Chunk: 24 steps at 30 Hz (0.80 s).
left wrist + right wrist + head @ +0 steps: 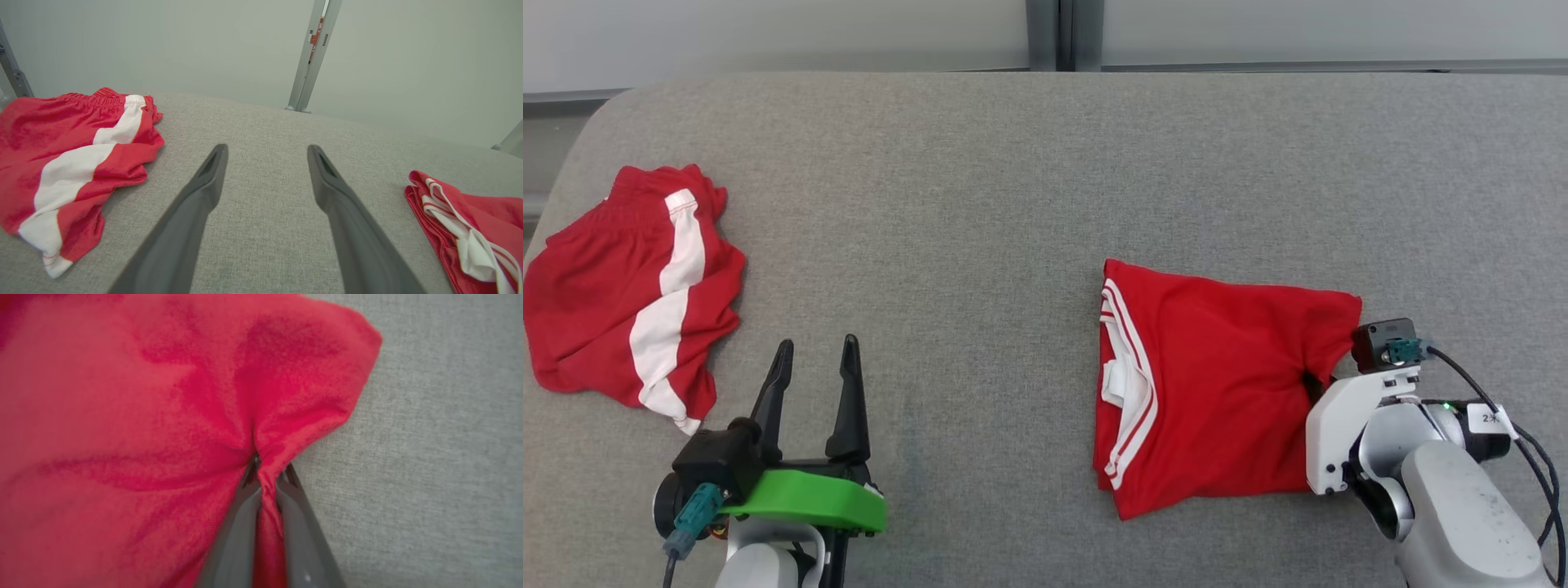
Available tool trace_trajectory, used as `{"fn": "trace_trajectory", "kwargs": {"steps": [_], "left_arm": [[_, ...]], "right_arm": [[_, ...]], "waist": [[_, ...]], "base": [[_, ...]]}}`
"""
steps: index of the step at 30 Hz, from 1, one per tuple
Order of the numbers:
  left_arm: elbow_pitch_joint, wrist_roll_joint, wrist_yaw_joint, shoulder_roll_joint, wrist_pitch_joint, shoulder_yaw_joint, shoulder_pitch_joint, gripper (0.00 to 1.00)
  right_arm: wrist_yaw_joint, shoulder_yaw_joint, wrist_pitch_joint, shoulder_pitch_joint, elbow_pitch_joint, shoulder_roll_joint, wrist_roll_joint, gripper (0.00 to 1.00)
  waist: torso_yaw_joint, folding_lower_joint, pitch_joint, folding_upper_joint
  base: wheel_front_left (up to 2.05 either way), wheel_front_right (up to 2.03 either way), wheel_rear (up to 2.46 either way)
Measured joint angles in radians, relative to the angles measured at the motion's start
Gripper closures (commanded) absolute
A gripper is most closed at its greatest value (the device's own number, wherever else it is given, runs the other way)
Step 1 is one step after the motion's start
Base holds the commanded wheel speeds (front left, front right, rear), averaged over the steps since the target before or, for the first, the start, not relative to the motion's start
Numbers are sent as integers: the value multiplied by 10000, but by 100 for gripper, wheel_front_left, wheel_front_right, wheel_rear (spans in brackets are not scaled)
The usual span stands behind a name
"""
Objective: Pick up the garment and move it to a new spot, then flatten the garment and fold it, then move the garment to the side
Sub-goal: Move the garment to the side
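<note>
The right claw is pressed together on a bunched fold of the red garment, pinching it at the middle of the garment's right edge, where the cloth puckers into creases that fan out leftward. The garment lies folded on the right half of the grey surface, its outline nearly as deep as it is wide, so no long axis stands out. Its white-striped trim runs near to far along the left edge, and the collar end faces left, away from the pinch. A strip of bare surface lies just right of the garment, and a deeper band stretches beyond it to the straight far edge. Leftward a broad bare stretch opens, with the left claw at its near side, fingers spread apart and pointing far, holding nothing. Past it, by the rounded far-left corner, lie rumpled red shorts with a white stripe, well apart from the garment.
</note>
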Motion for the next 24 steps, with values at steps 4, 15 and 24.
{"fn": "trace_trajectory", "kwargs": {"steps": [4, 15, 24], "left_arm": [[-127, -63, 13, -2, -2, -25, -92, 0], [-577, 531, -59, -6, 0, -33, -779, 0], [-1051, 1264, -313, -12, -2, -29, -1587, 0]], "right_arm": [[23, 993, 207, -394, -247, -644, -56, 100], [12, 2602, -127, -3079, -332, -2380, 211, 100], [13, 2127, -930, -4528, 510, -3536, -399, 100]], "waist": [[-270, 0, 110, 0], [-1582, 0, 772, 1], [-2763, 0, 1838, 1]], "base": [[0, 0, 0], [0, 0, 0], [0, 0, 0]]}}
